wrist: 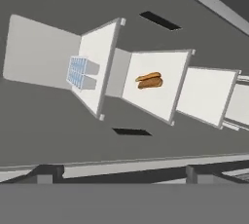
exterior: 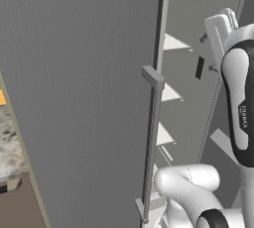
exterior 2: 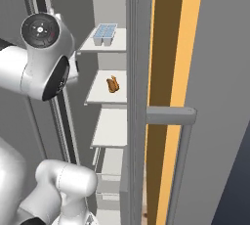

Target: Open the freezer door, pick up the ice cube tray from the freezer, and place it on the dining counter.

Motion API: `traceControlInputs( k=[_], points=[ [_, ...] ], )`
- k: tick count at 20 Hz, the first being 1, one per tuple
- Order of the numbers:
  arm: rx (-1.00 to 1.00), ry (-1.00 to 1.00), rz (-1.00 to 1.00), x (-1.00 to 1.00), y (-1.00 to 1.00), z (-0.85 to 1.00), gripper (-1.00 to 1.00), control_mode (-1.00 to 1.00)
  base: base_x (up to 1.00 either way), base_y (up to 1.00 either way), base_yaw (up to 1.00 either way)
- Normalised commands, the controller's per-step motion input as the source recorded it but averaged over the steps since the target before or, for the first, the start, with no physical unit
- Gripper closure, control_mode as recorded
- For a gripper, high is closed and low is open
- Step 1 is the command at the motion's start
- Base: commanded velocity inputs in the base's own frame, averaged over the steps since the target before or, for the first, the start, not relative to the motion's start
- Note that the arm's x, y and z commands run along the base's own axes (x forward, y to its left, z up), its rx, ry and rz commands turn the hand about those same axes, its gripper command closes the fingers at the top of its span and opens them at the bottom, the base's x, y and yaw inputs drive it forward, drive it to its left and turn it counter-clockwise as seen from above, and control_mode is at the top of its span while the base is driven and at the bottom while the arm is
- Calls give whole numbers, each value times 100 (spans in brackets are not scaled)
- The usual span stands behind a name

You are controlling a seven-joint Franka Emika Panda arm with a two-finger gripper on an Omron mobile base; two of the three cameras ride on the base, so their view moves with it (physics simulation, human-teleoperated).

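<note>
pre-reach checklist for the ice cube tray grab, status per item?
1. Freezer door swung open, shelves exposed: ok.
2. Ice cube tray located, flat on the top shelf: ok.
3. Tray stands alone; the brown food item sits one shelf lower: ok.
4. Gripper open and empty: ok.
5. Hand camera sees the tray with nothing in front of it: ok.
6. Clearance between arm and door edge during the reach: cannot tell.
</note>
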Motion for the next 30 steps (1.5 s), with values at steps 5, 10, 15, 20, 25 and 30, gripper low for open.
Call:
traceControlInputs(
  k=[5, 10, 15, 20, 25, 30],
  points=[
    [20, 0, 0, 31, 0, 0, -100, -100, 0, 0, 0],
    [14, -2, 0, 33, 0, -7, -100, -100, 0, 0, 0],
    [10, -6, 0, 49, 0, -12, -100, -100, 0, 0, 0],
    [1, -2, 0, 46, 0, -1, -100, -100, 0, 0, 0],
    [0, 0, 0, 51, 0, 0, -100, -100, 0, 0, 0],
    [0, 0, 0, 58, 0, 0, -100, -100, 0, 0, 0]
  ],
)
